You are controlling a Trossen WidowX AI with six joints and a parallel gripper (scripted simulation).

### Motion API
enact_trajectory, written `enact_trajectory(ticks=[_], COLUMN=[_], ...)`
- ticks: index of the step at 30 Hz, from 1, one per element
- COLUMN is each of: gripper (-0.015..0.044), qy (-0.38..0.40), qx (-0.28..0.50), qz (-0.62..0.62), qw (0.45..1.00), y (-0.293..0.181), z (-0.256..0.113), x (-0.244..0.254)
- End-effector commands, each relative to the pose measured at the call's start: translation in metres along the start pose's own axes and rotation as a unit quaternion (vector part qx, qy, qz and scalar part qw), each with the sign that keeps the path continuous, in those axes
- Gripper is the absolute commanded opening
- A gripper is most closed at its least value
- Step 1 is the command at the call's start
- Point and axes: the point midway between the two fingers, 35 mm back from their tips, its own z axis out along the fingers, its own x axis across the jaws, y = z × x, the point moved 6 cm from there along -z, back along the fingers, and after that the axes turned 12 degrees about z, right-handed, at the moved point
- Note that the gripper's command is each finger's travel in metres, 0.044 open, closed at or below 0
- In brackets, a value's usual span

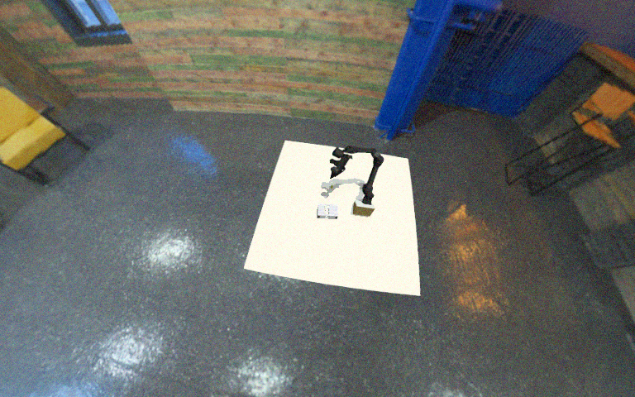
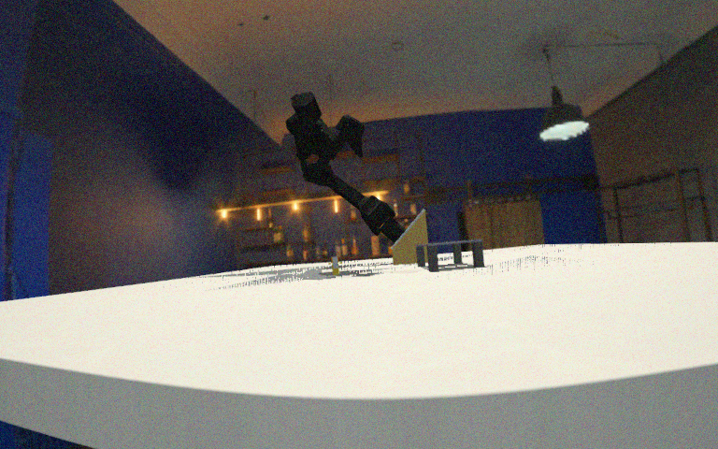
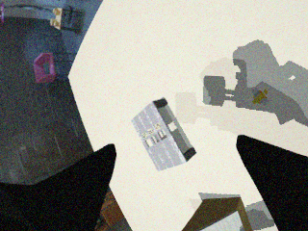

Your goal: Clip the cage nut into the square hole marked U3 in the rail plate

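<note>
The U3 marking on the rail plate (image 1: 327, 211) (image 3: 164, 140) is too small and blurred to read.

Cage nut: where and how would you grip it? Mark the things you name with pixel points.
Probably by its upper part, coming from above with the end effector's (image 3: 176, 141) fingers either side: the nut (image 1: 331, 186) (image 2: 335, 269) (image 3: 260, 96) stands upright and narrow on the white table top (image 1: 327, 252) (image 2: 360, 339) (image 3: 111, 72). Which faces carry the wings, I can't tell.

A bar-like room, with bottle-lined shelves (image 2: 265, 231) under small warm lights (image 2: 295, 205).
</note>
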Motion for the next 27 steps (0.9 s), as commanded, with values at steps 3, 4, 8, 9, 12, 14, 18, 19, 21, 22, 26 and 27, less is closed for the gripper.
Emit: enact_trajectory(ticks=[3, 4, 8, 9, 12, 14, 18, 19, 21, 22, 26, 27], gripper=[0.0440, 0.0440, 0.0440, 0.0440, 0.0440, 0.0440, 0.0387, 0.0361, 0.0309, 0.0282, 0.0177, 0.0151], qy=[-0.234, -0.257, -0.300, -0.300, -0.300, -0.300, -0.300, -0.300, -0.300, -0.300, -0.300, -0.300], qx=[-0.078, -0.095, -0.135, -0.135, -0.135, -0.135, -0.135, -0.135, -0.135, -0.135, -0.135, -0.135], qz=[0.274, 0.300, 0.349, 0.349, 0.349, 0.349, 0.349, 0.349, 0.349, 0.349, 0.349, 0.349], qw=[0.930, 0.914, 0.878, 0.878, 0.878, 0.878, 0.878, 0.878, 0.878, 0.878, 0.878, 0.878], y=[0.021, 0.023, 0.026, 0.026, 0.026, 0.026, 0.026, 0.026, 0.026, 0.026, 0.026, 0.026], z=[0.074, 0.082, 0.098, 0.098, 0.098, 0.098, 0.098, 0.098, 0.098, 0.098, 0.098, 0.098], x=[-0.039, -0.045, -0.056, -0.056, -0.056, -0.056, -0.056, -0.056, -0.056, -0.056, -0.056, -0.056])
